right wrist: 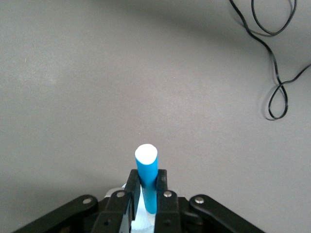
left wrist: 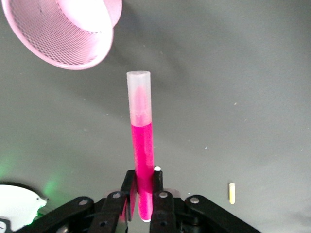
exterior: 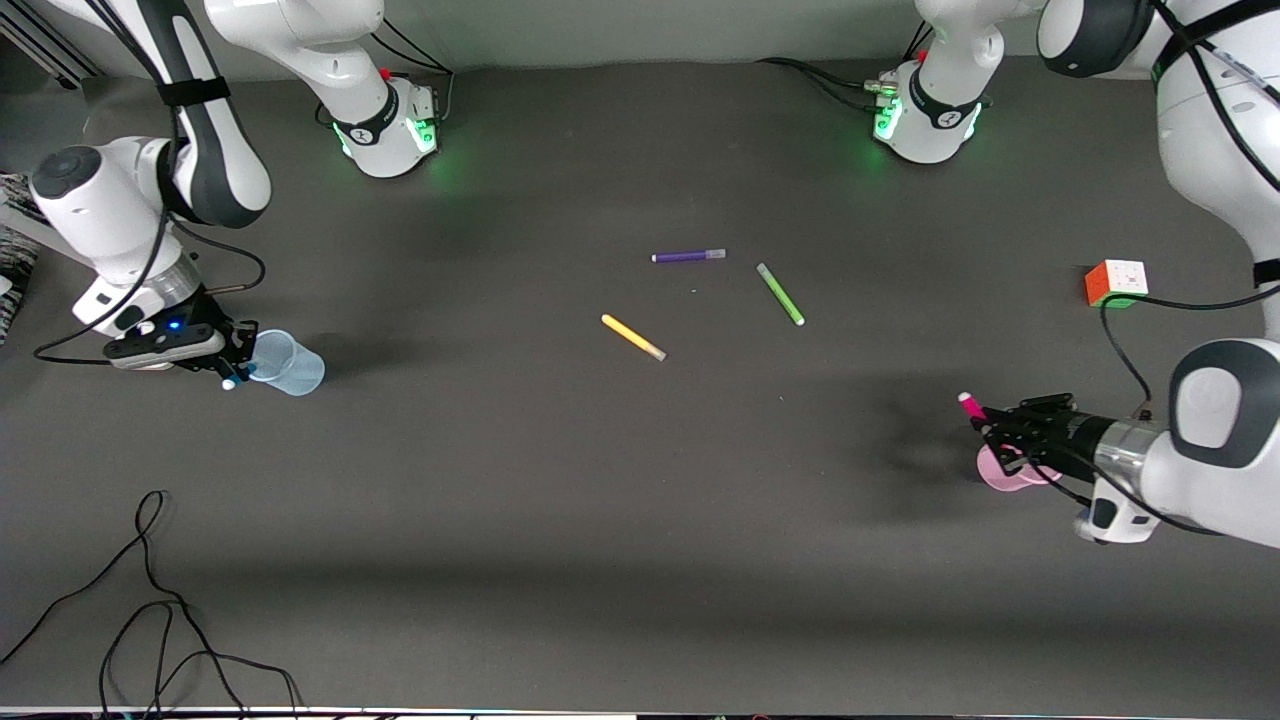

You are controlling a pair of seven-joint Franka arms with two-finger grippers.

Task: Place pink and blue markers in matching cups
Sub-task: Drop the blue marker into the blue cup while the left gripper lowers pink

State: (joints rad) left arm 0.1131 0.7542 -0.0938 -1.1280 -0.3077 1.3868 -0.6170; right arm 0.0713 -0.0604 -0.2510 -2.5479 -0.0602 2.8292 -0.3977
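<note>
both arms are busy at once here. the left gripper point(exterior: 992, 428) is over the pink cup point(exterior: 1003, 472) at the left arm's end of the table, fingers pinched on the pink marker point(left wrist: 142, 145) low on its barrel, pale cap end poking out past the cup's rim. at the right arm's end, the right gripper point(exterior: 236, 362) hangs at the mouth of the blue cup point(exterior: 290, 365), clamped on the blue marker point(right wrist: 147, 180), which points up out of the fingers in the right wrist view.

these pens look light, stiff and smooth, so i'd guess a grip mid-barrel keeps them from swivelling; held near one end they could pivot. the cups look thin and featherweight, easy to knock over with a fingertip.

the purple pen point(exterior: 688, 256), green pen point(exterior: 780, 294) and yellow pen point(exterior: 633, 337) lie mid-table, a cube point(exterior: 1115, 283) sits near the left arm.
</note>
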